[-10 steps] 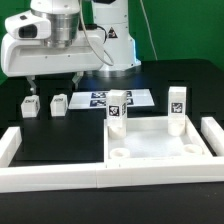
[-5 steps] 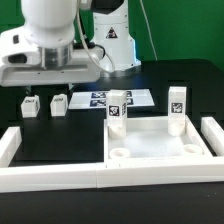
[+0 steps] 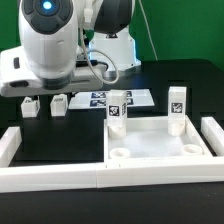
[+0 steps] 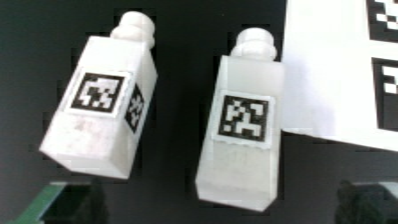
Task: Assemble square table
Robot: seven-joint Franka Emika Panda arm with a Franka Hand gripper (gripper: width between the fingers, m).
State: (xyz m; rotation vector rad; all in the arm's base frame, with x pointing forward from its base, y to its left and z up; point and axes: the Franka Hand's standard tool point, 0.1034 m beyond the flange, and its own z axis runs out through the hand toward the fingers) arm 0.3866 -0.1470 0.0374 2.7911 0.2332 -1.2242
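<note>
The white square tabletop (image 3: pixel 160 150) lies in the corner of the border wall. Two tagged legs stand upright in its far corners, one (image 3: pixel 117 110) on the left and one (image 3: pixel 177 106) on the right. Two loose tagged legs lie on the black table at the exterior view's left, one (image 3: pixel 30 106) farther out and one (image 3: pixel 59 103) beside the marker board. The wrist view shows both from above: the outer leg (image 4: pixel 107 105) and the leg beside the board (image 4: pixel 246 120). My gripper (image 4: pixel 222 205) is open above them, its fingertips wide on either side of the latter leg's end, apart from it.
The marker board (image 3: pixel 100 98) lies beside the loose legs and shows in the wrist view (image 4: pixel 356 70). Long white wall bars (image 3: pixel 60 178) run along the front and both sides. The arm's hand (image 3: pixel 45 60) hangs over the table's left part.
The arm has lowered over the two loose legs. No part has moved.
</note>
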